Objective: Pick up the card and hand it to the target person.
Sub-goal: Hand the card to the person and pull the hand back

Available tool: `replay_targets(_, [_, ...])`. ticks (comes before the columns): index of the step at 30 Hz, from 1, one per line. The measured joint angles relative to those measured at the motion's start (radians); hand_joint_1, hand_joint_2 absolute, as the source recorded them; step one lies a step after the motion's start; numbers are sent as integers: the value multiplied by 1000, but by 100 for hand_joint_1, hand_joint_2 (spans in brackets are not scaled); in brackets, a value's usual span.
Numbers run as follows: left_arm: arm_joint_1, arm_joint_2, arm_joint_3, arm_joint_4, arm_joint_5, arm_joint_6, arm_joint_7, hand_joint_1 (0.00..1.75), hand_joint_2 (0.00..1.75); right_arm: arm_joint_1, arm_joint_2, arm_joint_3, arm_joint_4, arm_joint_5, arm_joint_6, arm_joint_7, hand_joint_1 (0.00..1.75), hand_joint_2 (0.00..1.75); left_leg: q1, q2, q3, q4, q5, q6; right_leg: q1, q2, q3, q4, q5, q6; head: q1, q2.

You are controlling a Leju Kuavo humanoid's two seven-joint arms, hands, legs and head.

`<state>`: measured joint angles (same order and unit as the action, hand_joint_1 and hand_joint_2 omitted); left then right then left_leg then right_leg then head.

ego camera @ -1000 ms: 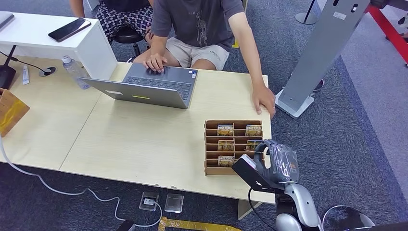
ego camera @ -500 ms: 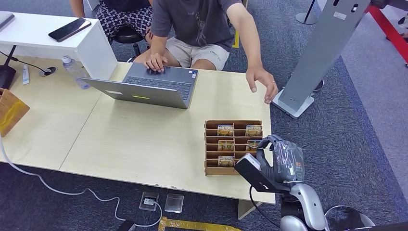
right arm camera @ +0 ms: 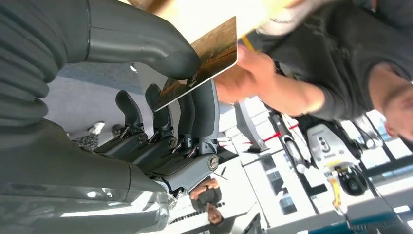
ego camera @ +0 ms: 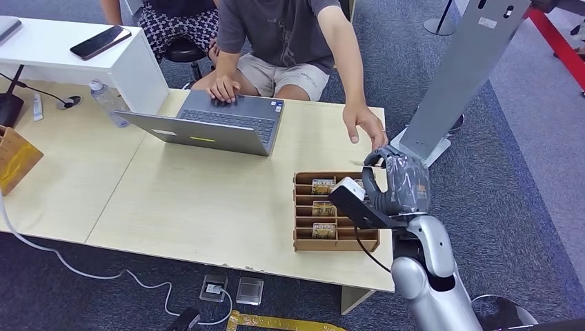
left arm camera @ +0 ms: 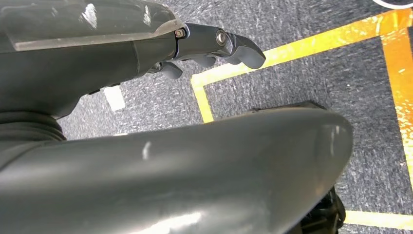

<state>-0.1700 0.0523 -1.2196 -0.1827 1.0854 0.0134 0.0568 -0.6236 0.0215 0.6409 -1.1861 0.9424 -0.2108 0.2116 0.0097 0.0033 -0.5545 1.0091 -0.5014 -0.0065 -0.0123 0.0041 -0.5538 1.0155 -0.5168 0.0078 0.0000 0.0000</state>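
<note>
I've got the card (right arm camera: 204, 61) pinched btwn thumb and fingers of my right hand (ego camera: 394, 189), raised just above the wooden card rack (ego camera: 336, 241). Person's hand (ego camera: 365, 124) reaches in just beyond the rack, near the card. Pickup done; handover left. Left hand (left arm camera: 214, 46) hangs, fingers loosely curled, holding nothing.

A: Right hand (ego camera: 399, 185) position?
B: Raised over the far right end of the card rack (ego camera: 336, 210), at the counter (ego camera: 207, 200) edge.
A: Person?
B: Seated behind the counter; one hand (ego camera: 363, 125) reaches just above the right hand, the other (ego camera: 223, 88) rests on the laptop (ego camera: 214, 124).
</note>
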Motion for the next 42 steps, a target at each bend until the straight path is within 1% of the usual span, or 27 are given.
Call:
replay_targets(5, [0, -1, -8, 1, -6, 0, 14, 0, 0, -71, 20, 9, 115, -9, 2, -3, 136, 175, 0, -1, 1, -1, 0, 0, 0, -1, 1, -1, 0, 0, 0, 0])
replay_targets(10, [-6, -2, -7, 3, -3, -2, 13, 0, 0, -127, 74, 25, 288, -19, -17, -37, 136, 175, 0, -1, 1, -1, 1, 0, 0, -1, 1, -1, 1, 0, 0, 0])
replay_targets(16, [-10, -5, -8, 4, -2, -2, 10, 0, 0, -155, 108, 45, 449, -29, -47, -66, 136, 175, 0, -3, 1, -1, 1, 0, 0, -3, 2, -1, 0, 0, 0, 0])
replay_targets(23, [-6, -2, -11, 5, -2, -6, 16, 0, 0, -162, 125, 58, 530, -28, -52, -74, 136, 175, 0, -5, 0, -1, 0, 0, 0, -4, 2, -1, -1, 0, 0, 0])
replay_targets(27, [-4, 2, -13, 4, -4, -12, 13, 0, 0, -176, 137, 64, 568, -26, -58, -79, 0, 175, 0, -4, 0, -1, 1, 0, 0, -4, 2, -1, 0, 0, 0, 0])
replay_targets(31, [-5, 2, -10, 5, 0, -8, 8, 0, 0, -189, 140, 61, 579, -33, -70, -86, 0, 175, 0, -5, -1, 0, 0, 0, 0, -5, 1, 0, -1, 0, 0, 0])
replay_targets(42, [-4, 3, -7, 4, 7, -4, 6, 0, 0, -200, 129, 55, 551, -43, -77, -84, 0, 175, 0, -6, -1, 0, 0, 0, 0, -6, 1, 0, -1, 0, 0, 0])
